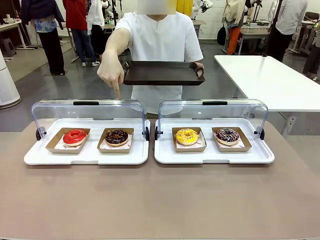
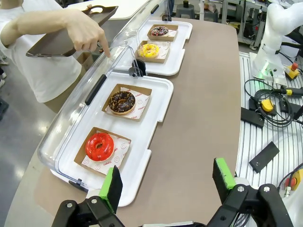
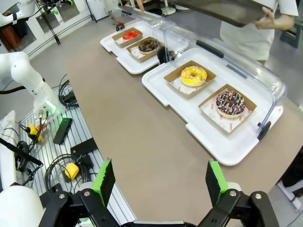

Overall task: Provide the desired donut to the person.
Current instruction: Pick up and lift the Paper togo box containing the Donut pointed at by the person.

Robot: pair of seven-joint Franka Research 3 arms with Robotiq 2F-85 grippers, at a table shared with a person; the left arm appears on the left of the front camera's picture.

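Four donuts lie in brown paper trays: a red one (image 1: 75, 136), a chocolate one (image 1: 116, 136), a yellow one (image 1: 187, 135) and a dark sprinkled one (image 1: 227, 135). The person (image 1: 160, 40) in white stands at the far side, holding a dark serving tray (image 1: 162, 73) in one hand. The other hand (image 1: 111, 72) points a finger down over the chocolate donut (image 2: 122, 101). My left gripper (image 2: 167, 182) is open above the near table edge, short of the red donut (image 2: 99, 146). My right gripper (image 3: 158, 182) is open too, well back from the yellow donut (image 3: 193, 74).
The donuts rest in two white display trays (image 1: 85, 156) (image 1: 215, 156) whose clear lids (image 1: 87, 112) stand raised at the back. Bare brown tabletop (image 1: 160, 200) lies between the trays and me. Cables and boxes (image 2: 265, 109) sit off the table's side. A white table (image 1: 270, 80) stands far right.
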